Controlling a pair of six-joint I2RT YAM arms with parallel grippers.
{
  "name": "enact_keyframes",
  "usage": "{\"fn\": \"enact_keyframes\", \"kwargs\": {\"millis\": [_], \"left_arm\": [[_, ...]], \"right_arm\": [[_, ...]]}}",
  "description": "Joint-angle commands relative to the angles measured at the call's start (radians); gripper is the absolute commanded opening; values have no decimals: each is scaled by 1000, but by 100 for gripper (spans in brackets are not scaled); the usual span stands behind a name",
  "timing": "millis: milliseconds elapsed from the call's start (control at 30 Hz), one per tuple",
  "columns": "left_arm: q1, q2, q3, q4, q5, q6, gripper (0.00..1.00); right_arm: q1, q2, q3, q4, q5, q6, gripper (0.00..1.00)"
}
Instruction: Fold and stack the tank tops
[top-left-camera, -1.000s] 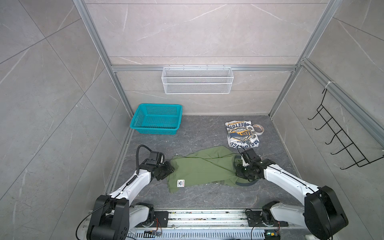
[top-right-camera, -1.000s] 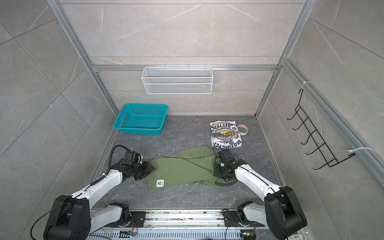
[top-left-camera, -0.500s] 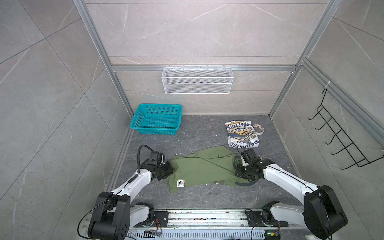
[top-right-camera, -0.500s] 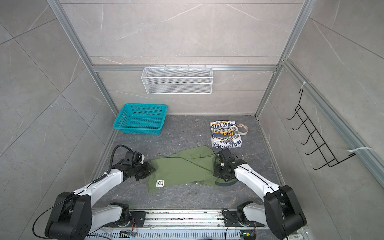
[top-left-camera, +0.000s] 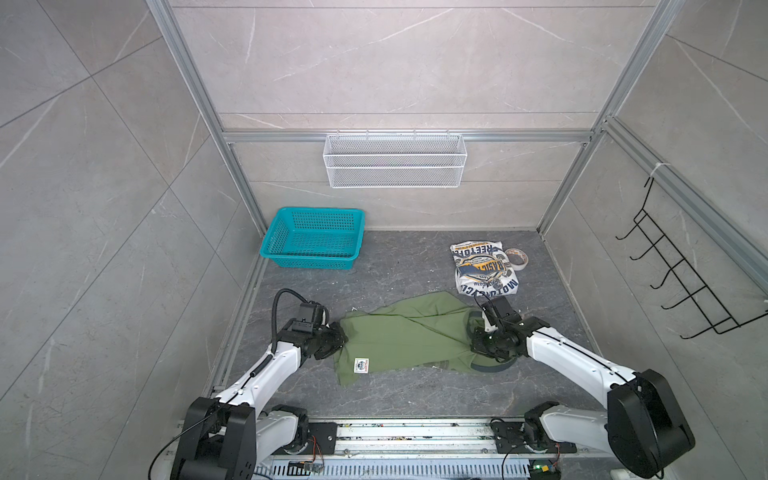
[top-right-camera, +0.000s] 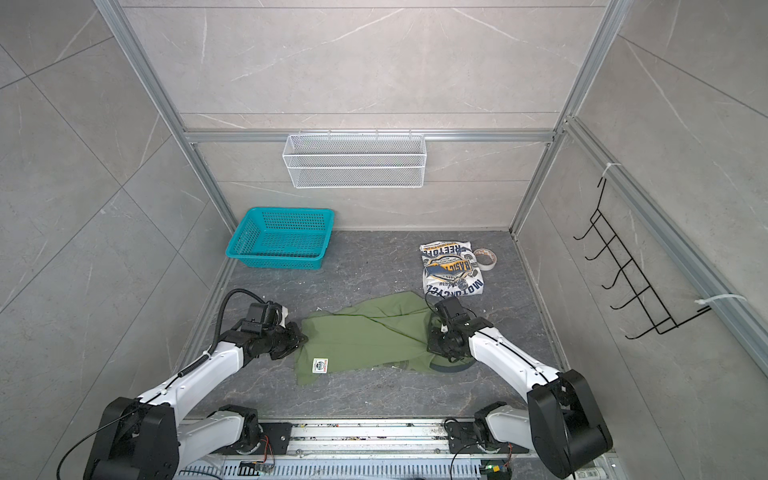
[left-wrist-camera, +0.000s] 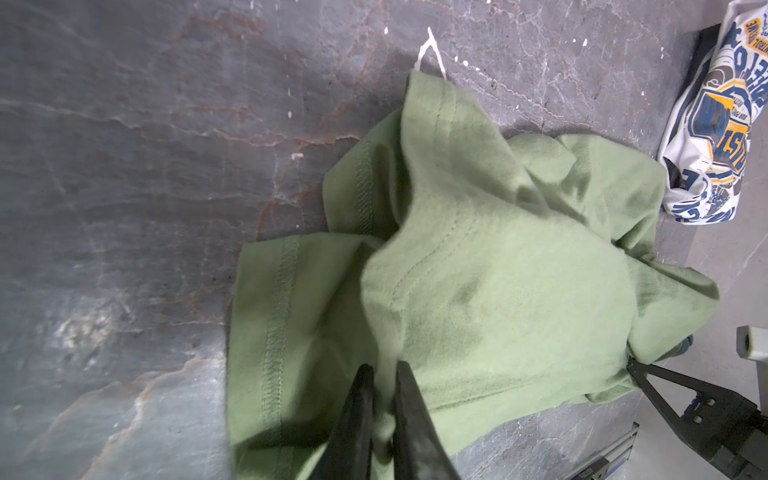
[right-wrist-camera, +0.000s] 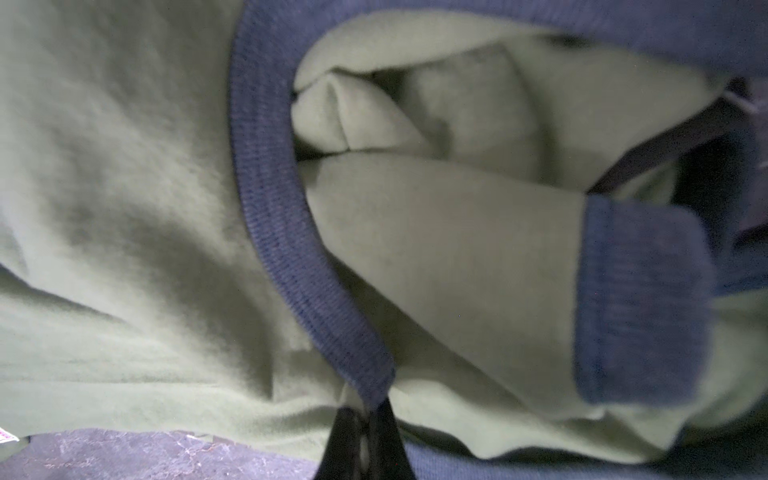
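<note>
While the olive green tank top is lying rumpled on the worktop near the front, the left tool is pinching its hem edge between nearly closed fingers, and the right tool is clamping tight on its navy trim. The white tank top is sitting folded just beyond, toward the back right.

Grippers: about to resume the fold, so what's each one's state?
Left gripper: shut on the olive tank top.
Right gripper: shut on its navy trim.
</note>
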Motion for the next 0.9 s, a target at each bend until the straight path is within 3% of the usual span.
{"fn": "enact_keyframes", "kwargs": {"millis": [0,300,533,667,867], "left_arm": [[-3,-43,55,-63,-48,23,8],[-3,-133,289,-210,-153,53,2],[-1,-118,715,-356,-265,153,1],[5,-140,927,-389,-268,206,0],[6,-204,1110,-411,-309,223,0]], "right_arm": [[-3,-15,40,-35,26,2,0],[-3,-102,228,-150,15,-51,0],[-3,-122,683,-370,65,-159,0],[-2,-110,981,-500,58,-211,0],[-2,-95,1271,-624,34,-232,0]]}}
